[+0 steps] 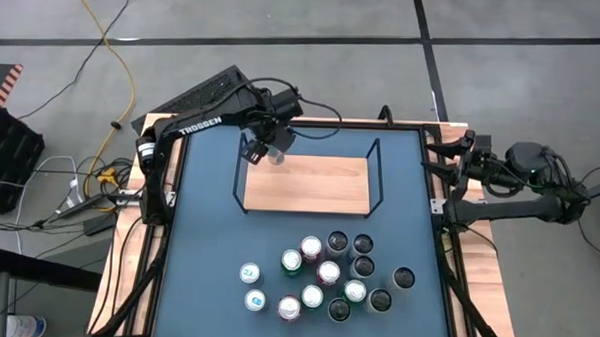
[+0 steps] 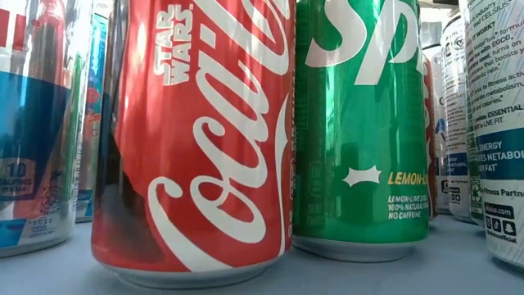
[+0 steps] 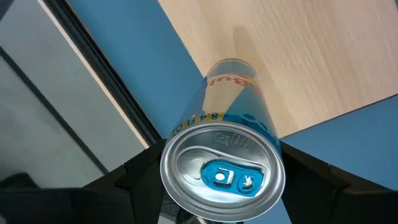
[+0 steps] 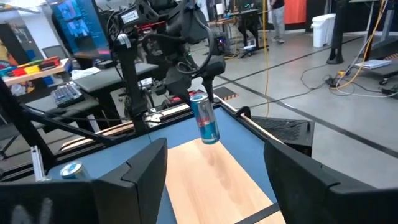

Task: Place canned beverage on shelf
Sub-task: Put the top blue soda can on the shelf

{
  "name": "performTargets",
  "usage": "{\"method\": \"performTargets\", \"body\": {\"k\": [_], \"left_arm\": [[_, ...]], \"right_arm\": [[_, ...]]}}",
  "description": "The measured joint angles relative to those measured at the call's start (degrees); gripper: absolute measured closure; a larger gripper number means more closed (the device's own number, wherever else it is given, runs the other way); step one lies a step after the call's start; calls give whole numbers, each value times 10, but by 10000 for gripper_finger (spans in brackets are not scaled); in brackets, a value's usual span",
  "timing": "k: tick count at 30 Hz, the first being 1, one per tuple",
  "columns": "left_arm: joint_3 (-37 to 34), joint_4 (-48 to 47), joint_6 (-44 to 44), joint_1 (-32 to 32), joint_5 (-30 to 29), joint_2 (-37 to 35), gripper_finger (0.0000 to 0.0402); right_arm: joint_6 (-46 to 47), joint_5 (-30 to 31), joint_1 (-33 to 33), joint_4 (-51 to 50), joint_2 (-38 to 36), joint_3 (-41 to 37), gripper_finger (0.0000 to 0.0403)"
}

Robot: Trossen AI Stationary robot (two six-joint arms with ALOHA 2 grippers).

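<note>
Your canned beverage (image 4: 204, 117), a slim blue-and-silver can with a blue pull tab, hangs tilted in the air above the shelf (image 1: 309, 184), over that board's far-left corner and not touching the wood. The left gripper (image 1: 264, 145) pinches it near the top rim, its dark fingers (image 3: 140, 177) showing on either side of the lid in the left wrist view. The can casts a faint shadow on the light wood below it. The shelf itself lies flat on the blue tabletop (image 1: 202, 245), with its thin black wire rails standing upright along both short ends.

On the near side of the shelf you have a cluster of about 13 cans (image 1: 326, 275) standing upright on the tabletop, well apart from the board.

Your right gripper (image 1: 458, 159) waits off the shelf's right side, at the table's edge, with its fingers spread and nothing between them.
</note>
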Motion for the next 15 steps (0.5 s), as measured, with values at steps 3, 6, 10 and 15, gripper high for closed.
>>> {"method": "performTargets", "body": {"k": [3,6,10,15], "left_arm": [[0,10,4,7,5,0,161],[0,9,13,18,11,0,161],[0,11,16,30,37,-2,161],[0,10,33,41,74,-14,161]], "right_arm": [[0,3,0,0,0,0,142],[0,14,0,0,0,0,142],[1,20,0,0,0,0,142],[1,30,0,0,0,0,142]]}}
